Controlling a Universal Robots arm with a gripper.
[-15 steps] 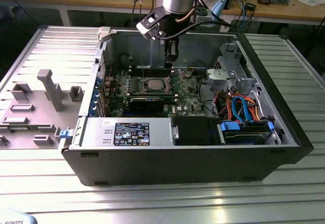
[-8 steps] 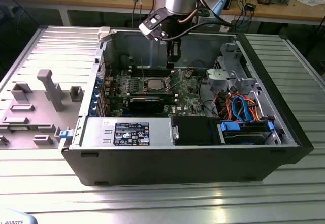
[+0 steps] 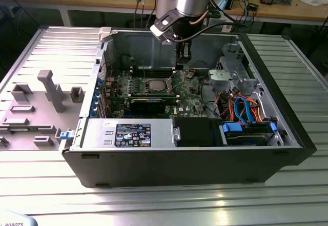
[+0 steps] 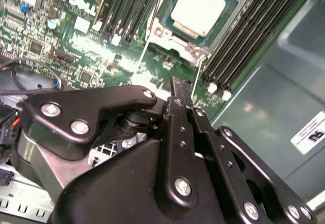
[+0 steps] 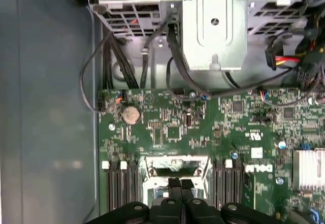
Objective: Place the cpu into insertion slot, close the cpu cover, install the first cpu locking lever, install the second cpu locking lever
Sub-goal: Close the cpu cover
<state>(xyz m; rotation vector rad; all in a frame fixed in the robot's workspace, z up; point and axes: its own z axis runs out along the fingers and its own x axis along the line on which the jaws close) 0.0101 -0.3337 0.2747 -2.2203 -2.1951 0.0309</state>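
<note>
Exterior view, front to back: a ribbed metal desk (image 3: 154,200) carries an open computer case (image 3: 179,167), and deeper inside it the cpu (image 3: 154,86) sits on the green motherboard (image 3: 195,91), with the robot arm's claw (image 3: 183,64) hanging over the board near the chip, toward the exterior view's right. In the second wrist view the chip rests in the insertion slot (image 4: 179,35), the silvery cpu cover (image 4: 231,17) lying flat around it. Both wrist views show the claw's fingers (image 5: 174,186) pressed together, gripping nothing.
</note>
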